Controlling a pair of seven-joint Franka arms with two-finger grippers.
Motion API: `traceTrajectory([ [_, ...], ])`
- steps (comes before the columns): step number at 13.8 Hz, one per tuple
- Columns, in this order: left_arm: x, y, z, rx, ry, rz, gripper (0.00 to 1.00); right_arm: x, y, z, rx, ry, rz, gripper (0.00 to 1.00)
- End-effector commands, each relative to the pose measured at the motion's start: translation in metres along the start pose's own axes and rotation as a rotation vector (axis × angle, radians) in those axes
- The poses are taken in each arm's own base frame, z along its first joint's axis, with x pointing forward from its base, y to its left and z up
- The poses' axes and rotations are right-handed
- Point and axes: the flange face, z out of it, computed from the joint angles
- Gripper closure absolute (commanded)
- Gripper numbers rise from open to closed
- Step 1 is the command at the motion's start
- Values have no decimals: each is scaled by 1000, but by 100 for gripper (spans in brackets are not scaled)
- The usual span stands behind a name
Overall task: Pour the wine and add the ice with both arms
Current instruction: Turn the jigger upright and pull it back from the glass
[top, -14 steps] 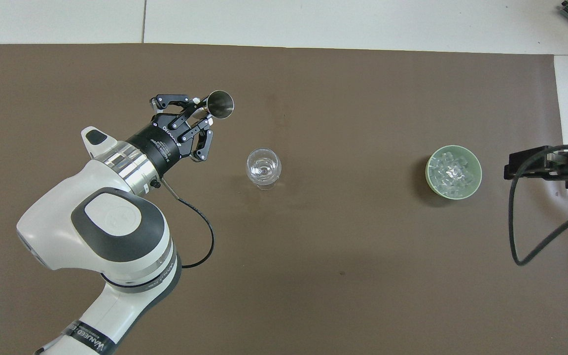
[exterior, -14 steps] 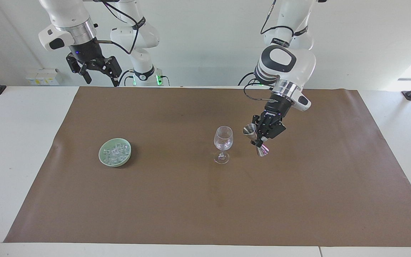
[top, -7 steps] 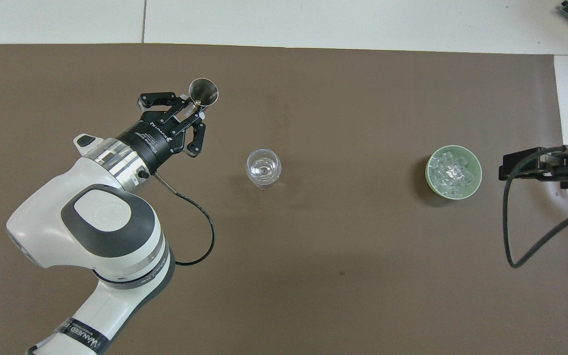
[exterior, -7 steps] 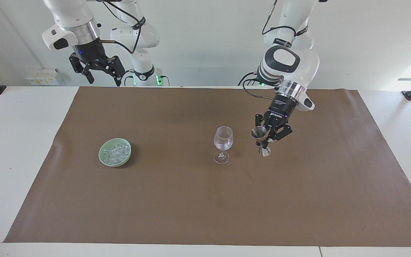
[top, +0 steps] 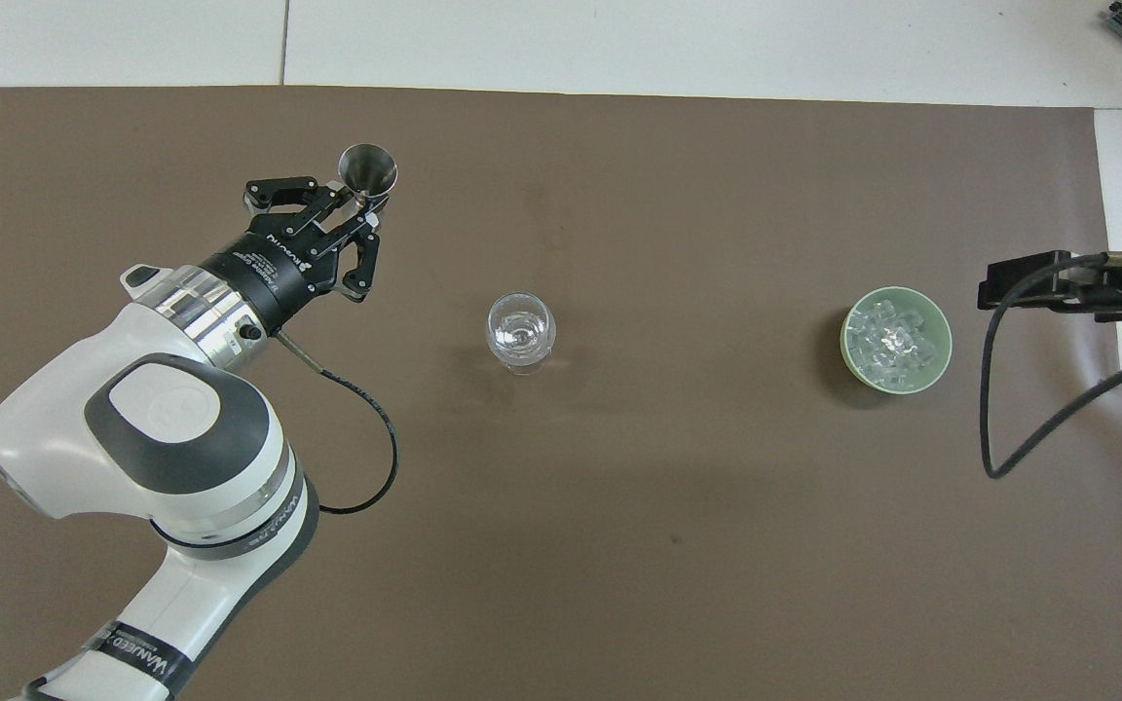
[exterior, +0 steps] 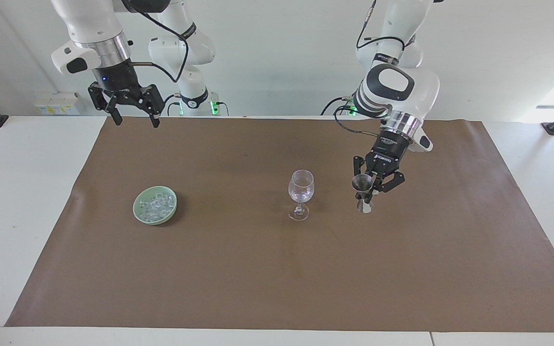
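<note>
A: Left gripper (exterior: 372,191) is clamped on the narrow waist of a steel jigger (exterior: 363,192), which stands about upright, well above the brown mat (exterior: 277,269) beside the wine glass (exterior: 300,194), toward the left arm's end of the table. Its foot does not touch the mat.

B: Right gripper (exterior: 132,111)?

A: Spread wide, empty, hanging above the mat's edge at the robots' end. That arm is moving.

B: Ice (top: 894,340)?

A: Heaped in the pale green dish (top: 853,362), on the mat toward the right arm's end, well apart from the glass. Glass bowl shows a little clear liquid at the bottom.

B: Handling notes?

A: My judgement: cubes are small, hard, wet and slick, so they would likely squirt out of a tip pinch. Take one from the top of the heap, across flat faces, gently. The glass is thin-stemmed and top-heavy, so drop the ice from low over the rim.
</note>
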Motion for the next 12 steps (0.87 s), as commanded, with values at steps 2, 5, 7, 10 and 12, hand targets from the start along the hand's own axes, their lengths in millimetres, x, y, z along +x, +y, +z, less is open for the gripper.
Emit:
traceTrajectory([
  [2,10,13,-27,52,-43,-35,100,7,5,30,-25,14,-28,0],
  [5,20,24,-40,109,-65,-18,100,6,29,41,-49,7,-59,0],
  [7,22,26,-46,144,-70,7,100,9,39,54,-54,-18,-75,0],
  [10,29,31,-54,231,-60,67,100,25,39,86,-76,-3,-102,0],
  [12,32,36,-59,282,-46,110,100,27,35,102,-74,-3,-133,0],
])
